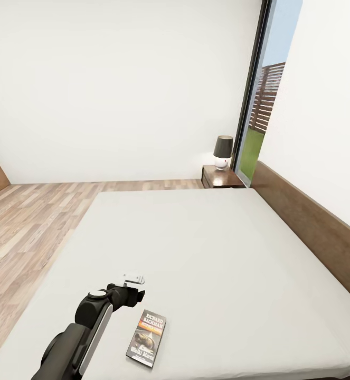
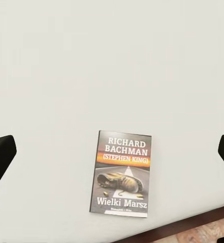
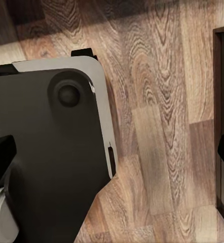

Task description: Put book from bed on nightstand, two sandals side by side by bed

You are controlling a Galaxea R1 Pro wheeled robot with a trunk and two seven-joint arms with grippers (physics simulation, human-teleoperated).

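My left tool (image 2: 112, 157) hangs above the bed (image 1: 206, 248) with its two fingers spread wide, one dark fingertip (image 2: 0, 154) at each side of the wrist view and nothing between them but mattress and the book (image 2: 123, 173). I judge this to be the reach for the book, the first half of the job, with the sandals yet to be dealt with. The book lies flat, cover up, near the mattress edge closest to me, just beside my left forearm in the head view and a little off from directly under the tool. The next move, as I see it, calls for centring over the book and coming down so the fingers straddle its narrow width; it is thin and lies flush on a soft surface, so getting a finger under an edge may be awkward, and sliding it toward the bed's rim might help. My right tool (image 3: 112, 152) hangs low beside my own base over the wood-plank floor (image 3: 157, 101), its fingers likewise wide apart and empty. The mattress is plain light grey and otherwise bare. Across the bed, by the headboard (image 1: 306, 221) and the tall window (image 1: 262, 100), stands a nightstand (image 1: 221, 177) carrying a small lamp (image 1: 223, 151); white walls close the room.
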